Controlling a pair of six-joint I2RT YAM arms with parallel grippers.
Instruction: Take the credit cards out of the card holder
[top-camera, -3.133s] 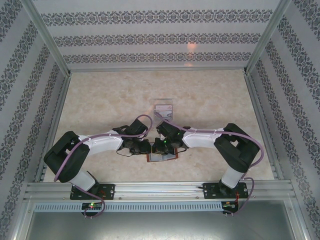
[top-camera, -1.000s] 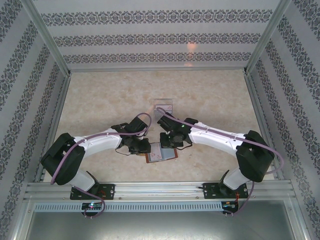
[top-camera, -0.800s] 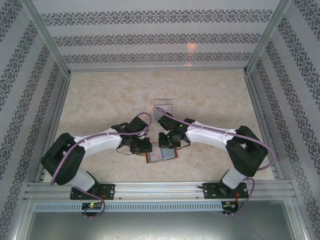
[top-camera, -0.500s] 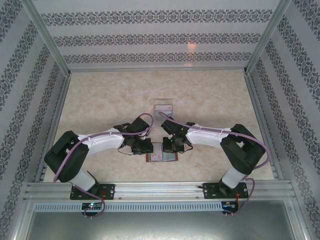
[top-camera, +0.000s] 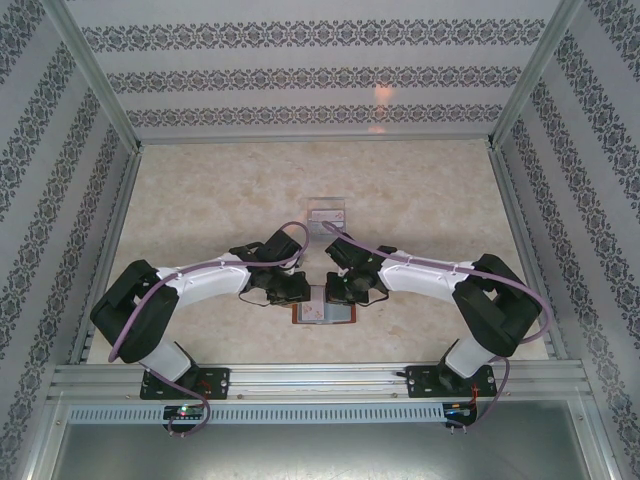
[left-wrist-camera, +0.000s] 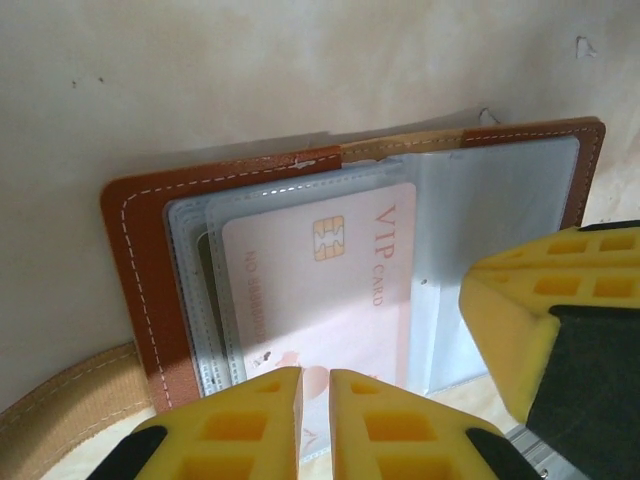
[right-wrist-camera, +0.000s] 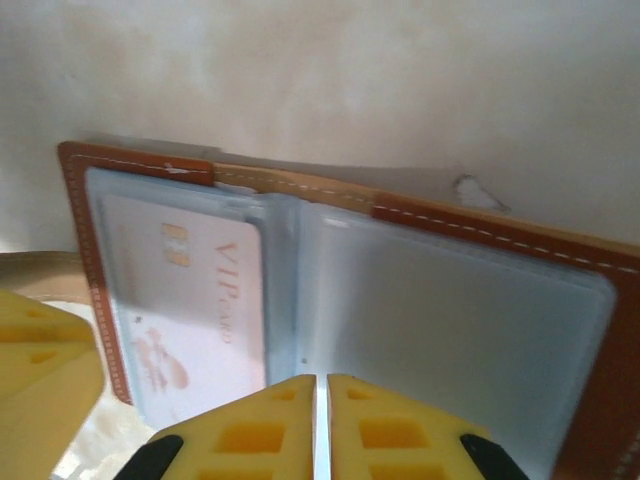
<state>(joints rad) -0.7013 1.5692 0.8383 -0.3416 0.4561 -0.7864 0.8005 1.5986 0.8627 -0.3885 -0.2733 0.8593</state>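
The left gripper (left-wrist-camera: 315, 375), clenched at the near edge of a sleeved pink credit card (left-wrist-camera: 320, 280), and the right gripper (right-wrist-camera: 322, 380), also clenched, hover just above the opened card holder (top-camera: 322, 315) at the near middle of the table (top-camera: 200, 200).

Bright even overhead light, hotspot on back wall (top-camera: 383, 95), wrist views soft, faint shadows

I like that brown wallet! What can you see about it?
The card holder is a reddish-brown, leather-looking bifold with pale stitching, lying open on the beige table. Clear plastic sleeves fill the inside; one holds a pale pink card printed VIP CARD with a gold chip. A tan strap sticks out beside it. The left gripper and right gripper sit closed over it.
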